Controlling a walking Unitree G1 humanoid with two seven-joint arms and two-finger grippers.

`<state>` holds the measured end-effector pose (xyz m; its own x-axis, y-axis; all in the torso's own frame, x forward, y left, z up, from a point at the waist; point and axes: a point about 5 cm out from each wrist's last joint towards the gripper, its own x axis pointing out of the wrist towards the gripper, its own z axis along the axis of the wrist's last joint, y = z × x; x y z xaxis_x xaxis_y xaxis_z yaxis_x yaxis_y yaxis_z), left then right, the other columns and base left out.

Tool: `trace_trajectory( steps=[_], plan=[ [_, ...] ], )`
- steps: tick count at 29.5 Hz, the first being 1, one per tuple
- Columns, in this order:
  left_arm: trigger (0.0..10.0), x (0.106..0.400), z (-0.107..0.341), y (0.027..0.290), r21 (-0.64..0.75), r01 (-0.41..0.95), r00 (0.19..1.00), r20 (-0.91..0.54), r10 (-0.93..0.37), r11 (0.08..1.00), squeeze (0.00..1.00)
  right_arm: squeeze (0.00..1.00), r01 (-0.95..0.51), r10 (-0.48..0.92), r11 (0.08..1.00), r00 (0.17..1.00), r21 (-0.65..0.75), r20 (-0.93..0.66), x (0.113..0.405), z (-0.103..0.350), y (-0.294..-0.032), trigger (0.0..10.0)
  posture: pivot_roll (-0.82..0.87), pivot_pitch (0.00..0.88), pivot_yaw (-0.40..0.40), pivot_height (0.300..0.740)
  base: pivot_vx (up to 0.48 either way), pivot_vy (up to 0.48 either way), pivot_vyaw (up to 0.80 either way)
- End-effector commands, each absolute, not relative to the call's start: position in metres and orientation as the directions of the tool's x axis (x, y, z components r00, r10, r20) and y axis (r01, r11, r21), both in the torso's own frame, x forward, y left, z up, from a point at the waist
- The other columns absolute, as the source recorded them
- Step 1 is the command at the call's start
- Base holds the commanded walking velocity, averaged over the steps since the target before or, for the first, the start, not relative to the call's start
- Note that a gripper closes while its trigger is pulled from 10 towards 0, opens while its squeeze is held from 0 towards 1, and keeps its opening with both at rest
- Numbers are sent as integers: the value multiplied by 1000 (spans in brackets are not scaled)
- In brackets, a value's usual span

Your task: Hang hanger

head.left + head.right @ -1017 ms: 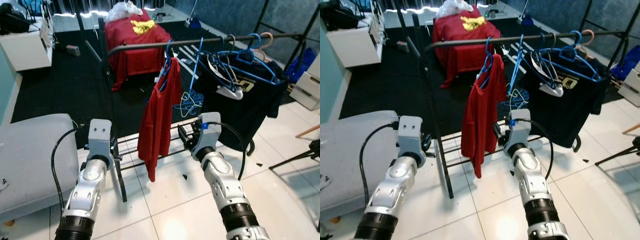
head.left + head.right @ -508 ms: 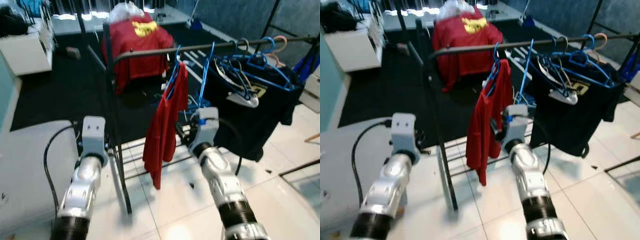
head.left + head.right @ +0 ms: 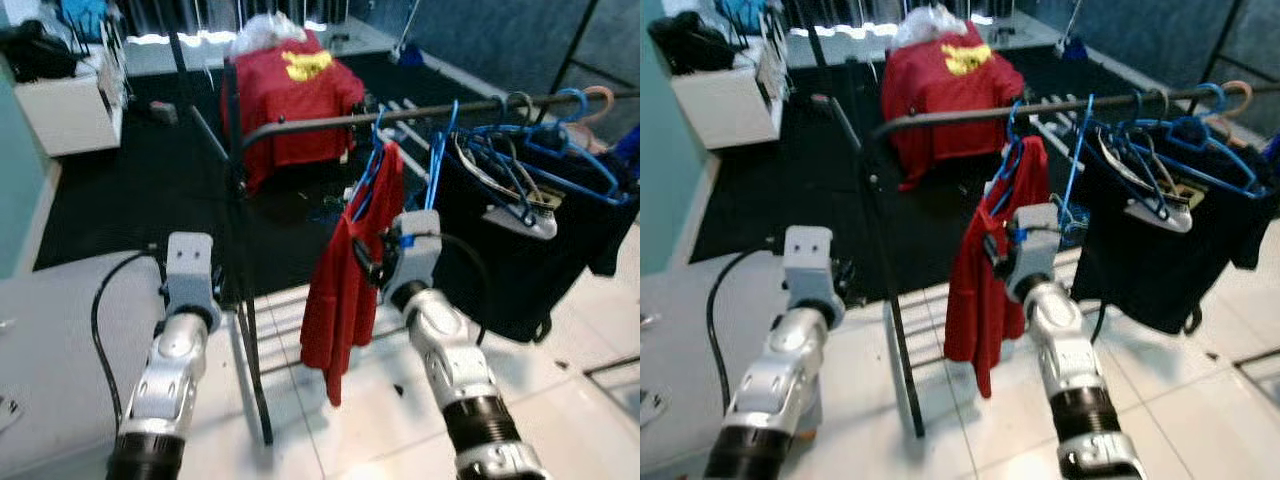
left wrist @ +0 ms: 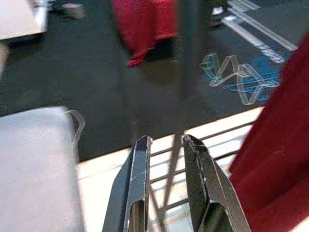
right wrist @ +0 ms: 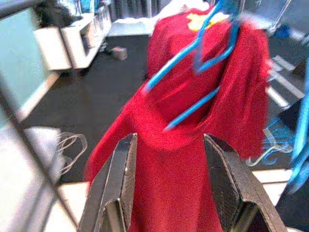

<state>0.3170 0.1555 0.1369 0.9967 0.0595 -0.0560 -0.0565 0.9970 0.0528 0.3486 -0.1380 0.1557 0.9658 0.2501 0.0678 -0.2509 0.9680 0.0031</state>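
Observation:
A red shirt (image 3: 350,270) hangs on a blue hanger (image 3: 367,172) whose hook is over the dark rail (image 3: 320,124) of a clothes rack. My right gripper (image 5: 170,140) is open, its two fingers wide apart, right in front of the shirt's chest at mid height. Nothing is held between them. In the eye views its wrist (image 3: 414,258) sits just right of the shirt. My left gripper (image 4: 166,140) is open by a narrow gap and holds nothing. It points at the rack's lower bars, left of the upright post (image 3: 248,330).
Black shirts (image 3: 520,250) and several blue hangers (image 3: 520,165) crowd the rail's right part. A red-draped piece (image 3: 295,95) stands behind the rack. A grey cushion (image 3: 60,340) lies at my left, a white shelf (image 3: 70,100) at back left. Loose hangers (image 4: 241,77) lie on the dark carpet.
The whole picture has shifted as the camera moved, and the rack now stands nearer. My right gripper has closed in on the red shirt's front. The left arm keeps its pose.

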Motion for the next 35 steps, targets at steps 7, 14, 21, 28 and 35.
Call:
trace_trajectory(
  steps=[7,14,21,28,35],
  plan=[
    [10000,313,141,158,66,-47,998,-43,50,997,0,0,-273,273,962,952,-20,139,348,170,-133,10000,-32,70,-36,740,317,0,-457],
    [10000,314,143,158,64,-41,999,-32,44,997,0,0,-279,279,960,944,-26,175,349,178,-132,10000,-29,70,-36,740,312,0,0],
    [10000,308,146,159,51,-34,999,5,33,998,0,0,-284,284,958,937,-27,205,351,187,-132,10000,-29,75,-36,740,167,0,0],
    [10000,300,147,159,28,-9,999,39,8,1000,0,0,-274,271,962,936,-22,226,350,190,-131,10000,-25,78,-36,740,0,0,0],
    [10000,286,143,158,4,112,992,56,-112,994,0,0,-251,245,968,939,-7,241,351,192,-133,10000,-28,84,-37,740,0,0,0]
  ],
)
